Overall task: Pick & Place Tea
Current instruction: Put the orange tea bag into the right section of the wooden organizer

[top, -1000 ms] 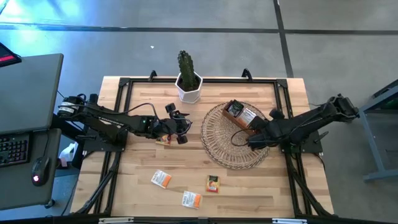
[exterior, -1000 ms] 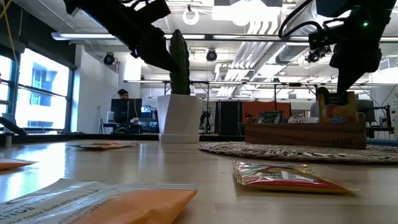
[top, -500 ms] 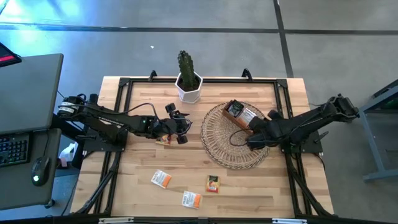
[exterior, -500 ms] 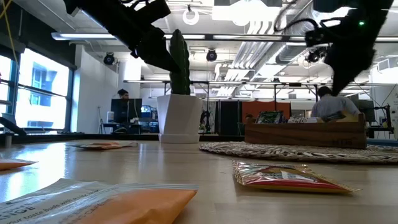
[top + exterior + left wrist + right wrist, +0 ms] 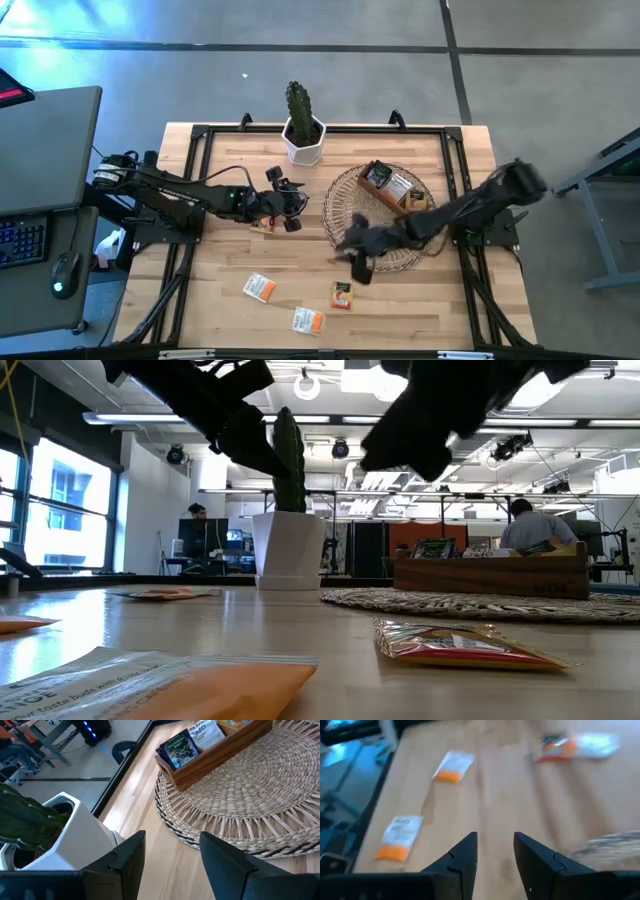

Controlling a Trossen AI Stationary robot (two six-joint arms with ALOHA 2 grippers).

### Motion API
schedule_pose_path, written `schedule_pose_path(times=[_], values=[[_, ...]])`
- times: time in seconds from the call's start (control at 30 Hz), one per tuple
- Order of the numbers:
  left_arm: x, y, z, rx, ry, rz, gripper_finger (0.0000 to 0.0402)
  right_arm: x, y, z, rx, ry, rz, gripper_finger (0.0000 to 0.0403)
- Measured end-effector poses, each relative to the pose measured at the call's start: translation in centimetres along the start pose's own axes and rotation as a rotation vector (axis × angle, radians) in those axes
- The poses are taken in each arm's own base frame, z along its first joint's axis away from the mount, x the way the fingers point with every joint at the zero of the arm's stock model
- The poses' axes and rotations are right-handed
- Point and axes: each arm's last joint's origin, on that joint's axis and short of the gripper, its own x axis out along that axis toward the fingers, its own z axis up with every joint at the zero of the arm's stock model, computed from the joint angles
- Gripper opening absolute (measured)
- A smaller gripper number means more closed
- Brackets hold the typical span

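Tea sachets loose on table; right claw open, empty; left claw open.

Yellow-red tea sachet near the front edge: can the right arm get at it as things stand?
Probably yes. The right end effector is still moving, open and well above the table, on the tray side of the yellow-red sachet, which lies flat on bare table with nothing on or against it.

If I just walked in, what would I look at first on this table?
Probably the tall green cactus in its white pot at the far edge of the wooden table. Next, the big round wicker tray holding a brown wooden box of tea sachets. The right gripper reaches open past the tray's near edge toward three loose tea sachets on the near side, while the left gripper waits open beside the tray.
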Motion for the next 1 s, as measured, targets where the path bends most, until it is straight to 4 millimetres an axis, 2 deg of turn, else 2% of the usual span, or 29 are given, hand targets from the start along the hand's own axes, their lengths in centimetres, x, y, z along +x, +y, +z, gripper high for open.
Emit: schedule_pose_path(times=[0.17, 0.33, 0.7, 1.0], values=[[0.0, 0.0, 0.0, 0.000, 0.000, -0.001, 0.0184, 4.4, 1.5, -3.7, 0.056, 0.134, 0.098, 0.0125], [0.0, 0.0, 0.0, -0.002, 0.000, -0.002, 0.0184, 6.3, 3.2, -5.7, -0.005, 0.201, 0.140, 0.0125], [0.0, 0.0, 0.0, -0.003, -0.001, -0.003, 0.0184, 7.7, 3.1, -7.9, -0.052, 0.276, 0.034, 0.0125], [0.0, 0.0, 0.0, -0.006, -0.001, -0.002, 0.0184, 7.6, 2.6, -8.4, -0.240, 0.309, -0.022, 0.0120]])
